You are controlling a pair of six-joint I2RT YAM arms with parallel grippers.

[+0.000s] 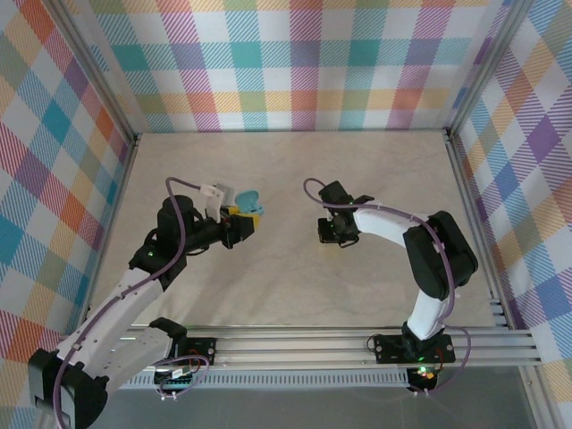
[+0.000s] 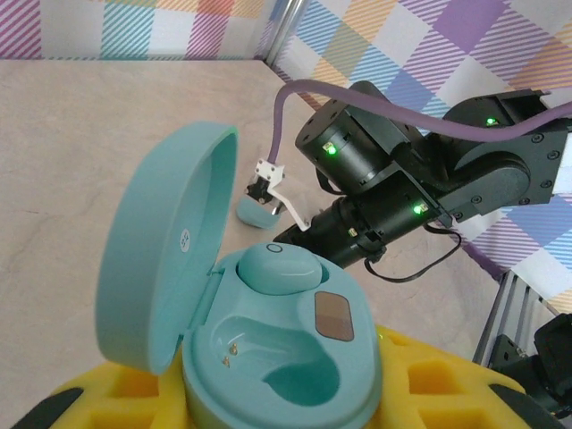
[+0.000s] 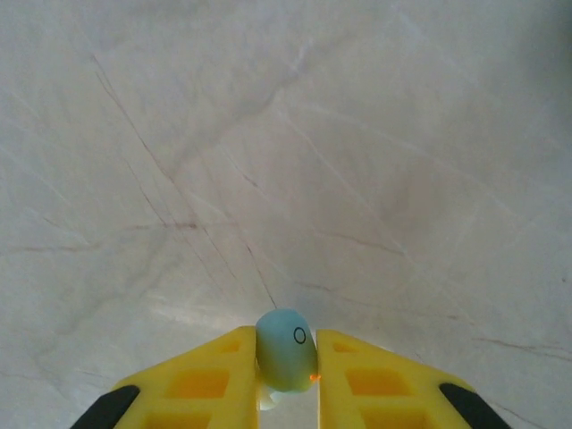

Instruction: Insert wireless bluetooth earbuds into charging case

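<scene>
The marble-patterned table carries 2 arms reaching toward its middle. The left gripper, left of centre, is clamped on the base of a teal charging case, whose lid stands hinged open to the left. Of the case's 2 sockets, the far one holds a seated earbud and the near socket is bare. Right of centre and well apart from the case, the right gripper points down over bare table, its yellow fingers closed on a second earbud pinched between them.
</scene>
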